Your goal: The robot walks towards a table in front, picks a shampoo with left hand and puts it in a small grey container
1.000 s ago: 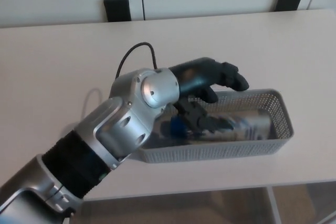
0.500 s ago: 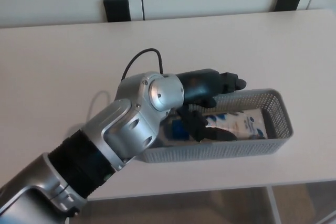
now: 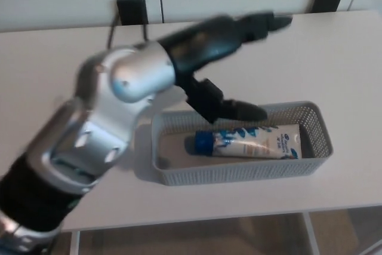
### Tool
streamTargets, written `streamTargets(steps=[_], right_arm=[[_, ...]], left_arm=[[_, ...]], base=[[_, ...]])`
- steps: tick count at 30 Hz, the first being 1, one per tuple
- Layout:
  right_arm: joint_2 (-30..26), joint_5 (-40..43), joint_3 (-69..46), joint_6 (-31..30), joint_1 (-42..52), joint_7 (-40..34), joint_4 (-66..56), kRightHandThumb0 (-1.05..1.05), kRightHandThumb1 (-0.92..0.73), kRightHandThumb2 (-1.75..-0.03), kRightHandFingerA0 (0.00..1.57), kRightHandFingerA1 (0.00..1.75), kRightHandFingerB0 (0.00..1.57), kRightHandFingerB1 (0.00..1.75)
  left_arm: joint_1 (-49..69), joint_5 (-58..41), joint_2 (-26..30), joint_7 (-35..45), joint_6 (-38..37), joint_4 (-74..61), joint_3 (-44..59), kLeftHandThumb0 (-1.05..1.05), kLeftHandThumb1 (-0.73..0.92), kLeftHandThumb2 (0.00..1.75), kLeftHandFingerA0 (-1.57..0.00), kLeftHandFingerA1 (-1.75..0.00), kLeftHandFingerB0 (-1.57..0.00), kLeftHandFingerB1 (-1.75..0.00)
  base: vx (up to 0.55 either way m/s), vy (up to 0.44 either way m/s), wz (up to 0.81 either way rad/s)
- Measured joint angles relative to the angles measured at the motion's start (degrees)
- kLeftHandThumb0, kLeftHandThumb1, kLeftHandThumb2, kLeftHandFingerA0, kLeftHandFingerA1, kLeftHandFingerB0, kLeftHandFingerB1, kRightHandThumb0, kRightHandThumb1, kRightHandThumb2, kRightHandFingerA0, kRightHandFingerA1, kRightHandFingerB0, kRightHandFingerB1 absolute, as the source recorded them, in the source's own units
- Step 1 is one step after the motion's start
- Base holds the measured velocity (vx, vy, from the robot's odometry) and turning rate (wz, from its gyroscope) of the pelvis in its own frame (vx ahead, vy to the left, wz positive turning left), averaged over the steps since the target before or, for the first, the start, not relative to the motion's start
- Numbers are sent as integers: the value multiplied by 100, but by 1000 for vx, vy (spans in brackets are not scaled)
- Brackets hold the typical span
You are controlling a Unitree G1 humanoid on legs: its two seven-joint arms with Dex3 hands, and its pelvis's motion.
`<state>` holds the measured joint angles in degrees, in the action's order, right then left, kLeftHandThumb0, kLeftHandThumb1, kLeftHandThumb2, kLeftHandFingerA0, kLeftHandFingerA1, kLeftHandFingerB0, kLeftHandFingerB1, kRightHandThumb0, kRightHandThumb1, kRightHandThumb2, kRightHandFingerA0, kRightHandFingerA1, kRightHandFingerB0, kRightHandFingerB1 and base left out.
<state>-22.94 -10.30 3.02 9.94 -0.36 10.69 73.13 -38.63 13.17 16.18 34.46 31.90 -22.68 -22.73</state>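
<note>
Head view is taken up mostly by the white table (image 3: 334, 58), on which the small grey container (image 3: 239, 174) is set near the front edge. The left hand (image 3: 218, 52) is held above it, fingers spread wide, nothing grasped. The shampoo (image 3: 256, 141) is laid flat inside the container, its blue cap pointing towards picture left.

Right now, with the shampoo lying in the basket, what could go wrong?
The open left hand hovers close over the basket; its lower finger could catch the back rim and drag it. The basket sits near the front edge of the table, so a tug might tip it and the shampoo off.
</note>
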Motion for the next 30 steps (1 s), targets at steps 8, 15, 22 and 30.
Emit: streamTargets(steps=[8,15,22,30], right_arm=[[1,-19,22,18,-23,0,8,-41,-75,-62,63,47,53,42],[1,-48,53,39,-13,1,17,-41,-74,-63,62,45,52,41],[5,-53,81,44,43,0,52,-43,-75,-63,60,44,51,39],[8,-51,90,48,175,0,77,-43,-75,-61,59,43,50,39]], left_arm=[[737,-419,559,243,4,-1643,1534,-64,50,57,-10,-27,-14,-25],[2145,-1011,930,636,-77,-2605,3146,-33,22,83,-1,-50,0,-48],[3996,-1657,820,1079,-218,-2863,4784,-27,22,84,-11,-53,-11,-51],[6196,-2441,375,1812,-368,-2523,6238,-54,45,55,-37,-35,-36,-32]], base=[[0,0,0],[0,0,0],[0,0,0],[0,0,0]])
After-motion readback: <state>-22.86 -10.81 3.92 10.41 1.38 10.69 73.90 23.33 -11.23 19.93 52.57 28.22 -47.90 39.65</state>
